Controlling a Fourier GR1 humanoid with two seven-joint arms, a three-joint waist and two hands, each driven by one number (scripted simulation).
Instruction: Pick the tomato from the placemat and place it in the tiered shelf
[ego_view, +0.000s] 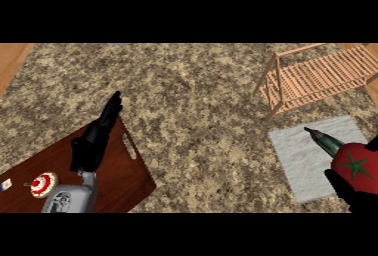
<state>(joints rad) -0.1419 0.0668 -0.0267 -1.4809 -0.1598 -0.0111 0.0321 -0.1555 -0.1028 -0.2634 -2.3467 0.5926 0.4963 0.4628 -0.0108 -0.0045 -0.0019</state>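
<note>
The tiered shelf (321, 75), a slatted wooden rack, stands on the speckled counter (192, 100), well beyond the right hand (353, 192) and a little to its left. Its slats that show carry nothing.

The tomato (356, 166) sits in the right hand, red with a green star-shaped stalk on top. Black fingers curl round it from below and from the far side, so the hand is closed about the fruit. Hand and tomato show above the right edge of the pale grey placemat (310, 155), which lies flat on the counter and spreads out to the hand's left. Whether the tomato touches the mat I cannot tell. A dark green pointed thing (323, 139) slants across the mat just to the left of the tomato, its tip aimed away from the hand; what it is I cannot make out.

The left hand (100, 135) is far across the counter from the right one. Its fingers are straight and held together, pointing away from the robot, and it holds nothing. It hangs over a dark brown wooden board (122, 180) with a slot handle on its right side. Beside the left forearm, on that board, lies a small red-and-white round object (44, 183).

Between the right hand and the shelf there is only counter and the far end of the mat.
</note>
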